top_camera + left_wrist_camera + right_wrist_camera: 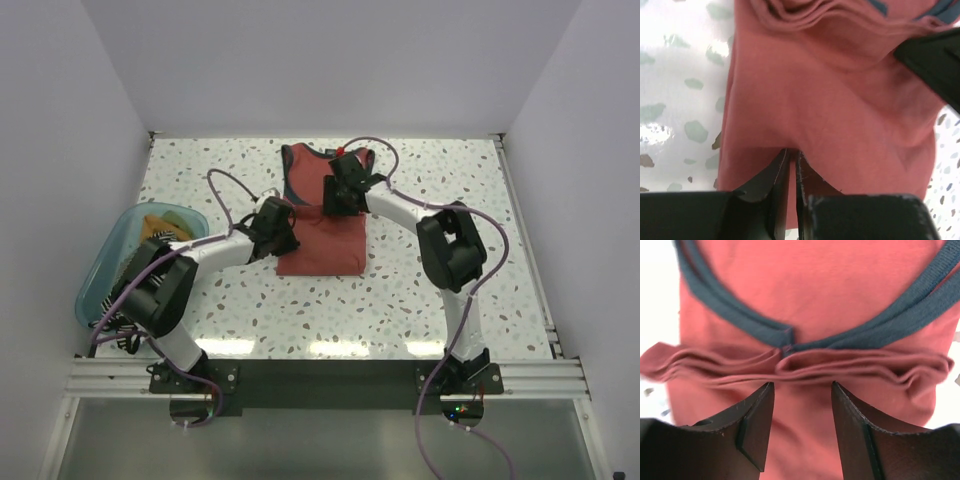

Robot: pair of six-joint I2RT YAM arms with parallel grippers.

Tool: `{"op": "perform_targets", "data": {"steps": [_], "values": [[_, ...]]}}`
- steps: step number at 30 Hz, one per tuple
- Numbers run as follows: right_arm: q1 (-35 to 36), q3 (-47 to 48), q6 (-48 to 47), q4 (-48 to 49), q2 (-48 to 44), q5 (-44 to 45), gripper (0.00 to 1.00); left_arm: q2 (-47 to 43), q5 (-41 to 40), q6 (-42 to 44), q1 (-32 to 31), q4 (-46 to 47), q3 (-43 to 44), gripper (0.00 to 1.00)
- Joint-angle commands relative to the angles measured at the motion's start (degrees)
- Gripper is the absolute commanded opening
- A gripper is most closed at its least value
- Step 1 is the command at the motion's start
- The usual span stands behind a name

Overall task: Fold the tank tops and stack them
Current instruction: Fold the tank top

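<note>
Locate the rust-red tank top (320, 240) at ctr of the speckled table (450, 160); it lies flat, lower half a plain rectangle toward the arm bases, neck and strap end w/ dark navy trim (715, 305) toward the far wall. Check the left gripper (275, 228) at the garment's left edge, approx. mid-length. In the left wrist view its jaws are pressed almost together, w/ only a thin sliver of red cloth in the slit, and creases run out from the tips, so read this as a pinch on the fabric. Check the right gripper (340, 192) over the upper part of the same top, just below the neckline. In the right wrist view its jaws stand spread w/ nothing between them, and bare red cloth shows in the gap. Note the bunched ridge of fabric (790, 365) running side to side just ahead of the fingertips, directly under the point where the trim meets. You also see a black part of the right arm at the right edge of the left wrist view. Ref. the translucent teal bin (100, 275) at the table's left side, beside the left arm: a mustard-orange top (160, 225) sits inside, and a black-and-white striped top (125, 335) shows at its near end, partly hidden by the left arm.
</note>
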Motion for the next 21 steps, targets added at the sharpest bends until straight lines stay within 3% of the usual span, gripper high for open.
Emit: {"op": "perform_targets", "data": {"steps": [1,15,21], "values": [[-1.6,4.4,-1.5,-1.7,2.6,0.9,0.52,0.8,-1.6,-4.9,-0.1,2.3,-3.3,0.13],[-6.1,8.8,-1.9,-4.1,4.6,2.8,0.56,2.1,-1.9,-4.1,-0.9,0.1,-10.2,0.1],[-6.1,4.3,-2.9,-6.2,-4.1,5.4,0.63,-1.1,-0.6,0.2,-0.9,-0.1,-8.8,0.2]]}}
